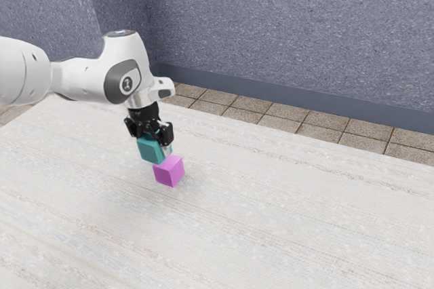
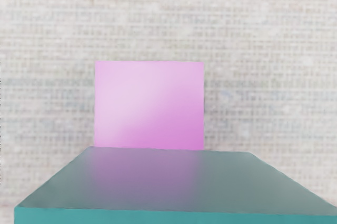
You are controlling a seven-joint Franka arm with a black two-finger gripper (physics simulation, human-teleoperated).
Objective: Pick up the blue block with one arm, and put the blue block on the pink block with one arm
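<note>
Pale table [image 1: 305, 221] underneath, and my white arm [image 1: 81, 79] comes in from the exterior view's left with the hand pointing straight down. The gripper [image 1: 153, 141] is pinching the blue block [image 1: 152, 150] from two sides, up off the table. It's a cube, so no real long side, held about level. The pink block [image 1: 169, 170] sits on the table just below it, slightly toward the exterior view's right, faces roughly square with it, can't tell if they touch
</note>
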